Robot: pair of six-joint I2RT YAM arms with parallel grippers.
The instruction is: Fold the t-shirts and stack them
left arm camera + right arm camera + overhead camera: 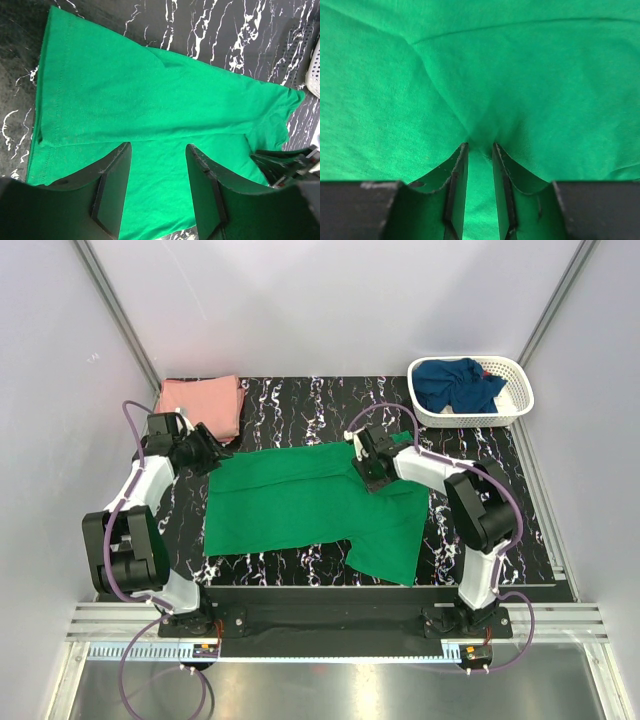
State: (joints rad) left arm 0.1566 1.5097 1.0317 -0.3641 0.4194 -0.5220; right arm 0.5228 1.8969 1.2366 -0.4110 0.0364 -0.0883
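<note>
The right pincer [480, 146] is standing only narrowly parted, and a pucker of the bright green cotton t-shirt [300, 505] is gathering at its tips. Whether it is gripping that pucker I cannot tell. The left pincer [157, 147] is hovering about half open over the shirt's 10 o'clock corner, holding nothing. The green shirt is lying spread in the middle of the black marble-patterned table [300, 405], with one flap trailing toward 5 o'clock.

The risk, as I judge it, is that the right pincer lifts while cloth is clinging to it, dragging the flat layer askew and creasing the fold. With the left pincer gripping nothing, nothing is anchoring the other side.

Counting:
- Three t-shirts:
  - one green;
  - one salmon pink cotton t-shirt [200, 402], lying folded at the table's 10 o'clock;
  - one dark navy blue t-shirt [455, 385], sitting crumpled in the single white plastic lattice basket [520, 405] at 1 o'clock.
- Two pincers.
</note>
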